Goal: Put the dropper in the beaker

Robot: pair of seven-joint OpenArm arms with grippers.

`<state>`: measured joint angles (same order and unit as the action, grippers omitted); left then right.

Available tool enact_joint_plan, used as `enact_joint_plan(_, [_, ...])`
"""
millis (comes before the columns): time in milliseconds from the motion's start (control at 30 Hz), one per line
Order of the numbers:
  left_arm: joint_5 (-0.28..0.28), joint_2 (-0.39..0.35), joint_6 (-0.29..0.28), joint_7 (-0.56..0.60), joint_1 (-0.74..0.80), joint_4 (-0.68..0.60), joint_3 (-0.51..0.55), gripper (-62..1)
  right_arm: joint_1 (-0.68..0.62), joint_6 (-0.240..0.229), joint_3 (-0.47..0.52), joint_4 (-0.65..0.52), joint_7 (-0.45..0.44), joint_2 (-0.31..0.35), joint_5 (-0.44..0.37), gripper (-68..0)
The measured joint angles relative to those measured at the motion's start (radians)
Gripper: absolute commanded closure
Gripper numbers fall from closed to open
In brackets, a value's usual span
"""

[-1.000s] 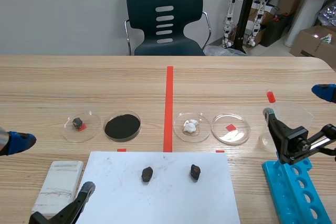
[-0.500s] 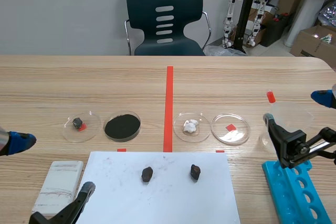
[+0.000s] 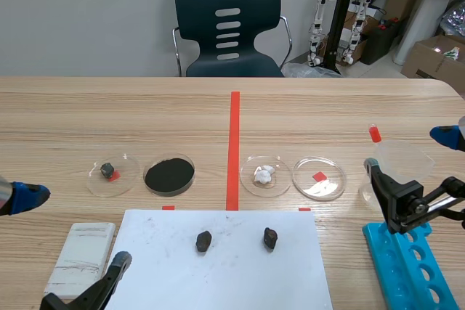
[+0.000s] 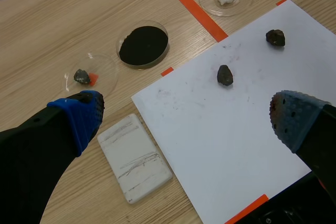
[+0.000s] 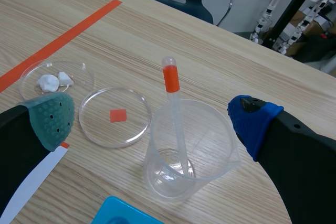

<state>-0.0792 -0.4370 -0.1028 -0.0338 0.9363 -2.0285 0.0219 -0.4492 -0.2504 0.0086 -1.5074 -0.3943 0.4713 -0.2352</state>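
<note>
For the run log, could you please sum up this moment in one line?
dropper: standing in beaker | right gripper: open, straddling beaker | left gripper: open, above paper | task: looks done

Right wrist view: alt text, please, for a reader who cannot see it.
A clear beaker stands on the table with a dropper standing inside it. The right gripper is open, a finger on each side of the beaker, holding nothing. An empty dish and a dish of white lumps lie beside it.

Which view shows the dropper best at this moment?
The right wrist view: the dropper stands leaning inside the clear beaker, visible from orange-red band to tip. The scene view shows only its orange-red top above the beaker. The left wrist view does not show it.
</note>
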Motion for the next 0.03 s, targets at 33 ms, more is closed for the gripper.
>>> enact_joint_plan(33, [0.000,0.000,0.000,0.000,0.000,0.000,0.000,-62.3,0.000,0.000,0.000,0.000,0.000,0.000,0.000,-61.1])
